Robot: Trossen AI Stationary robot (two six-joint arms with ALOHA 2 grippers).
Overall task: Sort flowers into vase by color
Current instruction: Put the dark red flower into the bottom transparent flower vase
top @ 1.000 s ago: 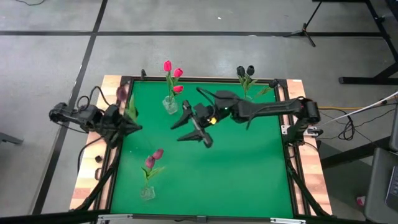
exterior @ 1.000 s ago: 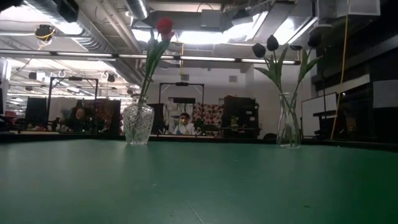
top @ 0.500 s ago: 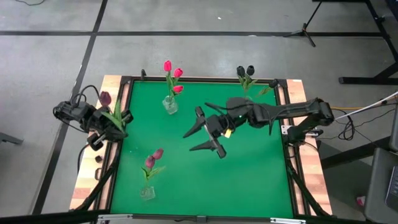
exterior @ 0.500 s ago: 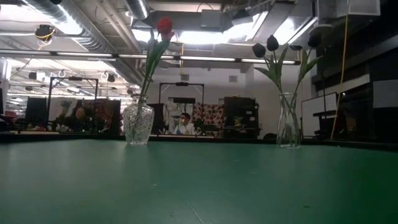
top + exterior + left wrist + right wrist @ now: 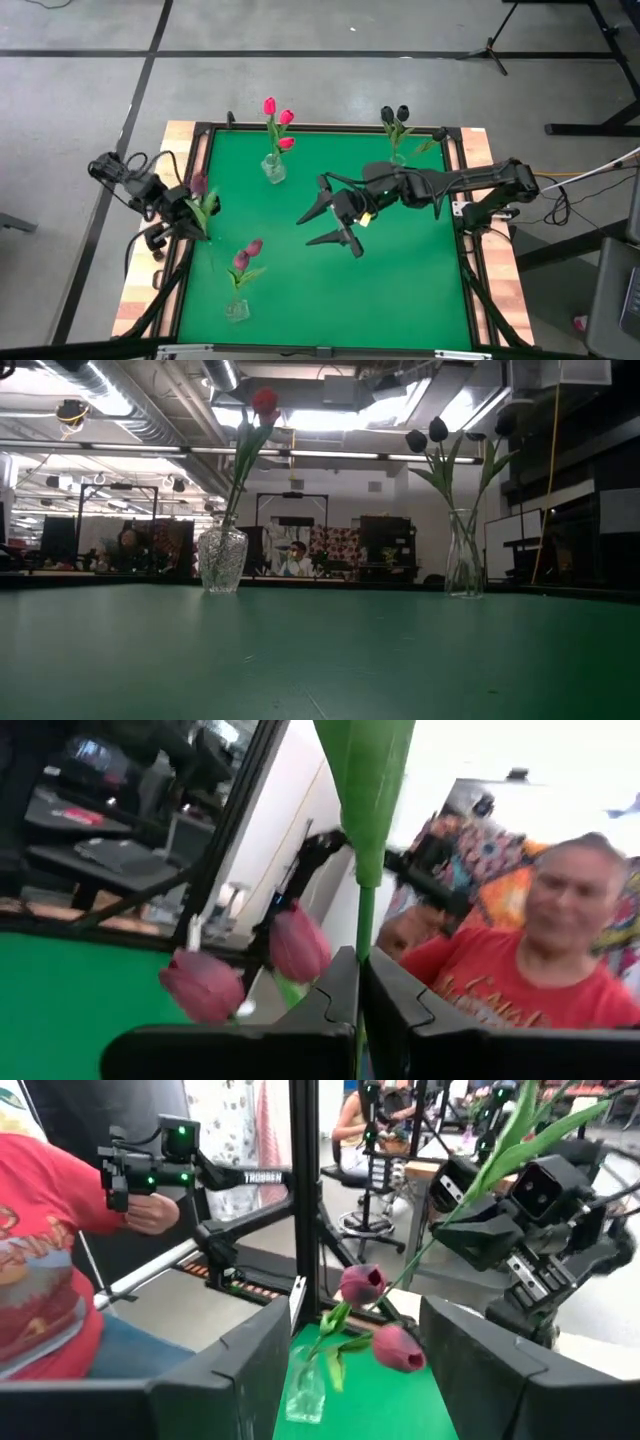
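Swinging toward seven o'clock since before, left gripper (image 5: 190,212) is clamping a maroon tulip (image 5: 198,184) for its matching vase (image 5: 236,309); right gripper (image 5: 335,222) is hovering partly open.

Robotics lab: exposed ceiling ducts (image 5: 130,405), equipment racks (image 5: 385,550).

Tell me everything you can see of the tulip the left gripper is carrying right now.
The maroon-pink tulip is an artificial flower with a small dusky head, a thin green stem and a broad green leaf. The left gripper is shut on its stem, as the left wrist view shows, holding it in the air at the table's left edge, not yet above the clear vase with two matching tulips. Nothing else touches it.
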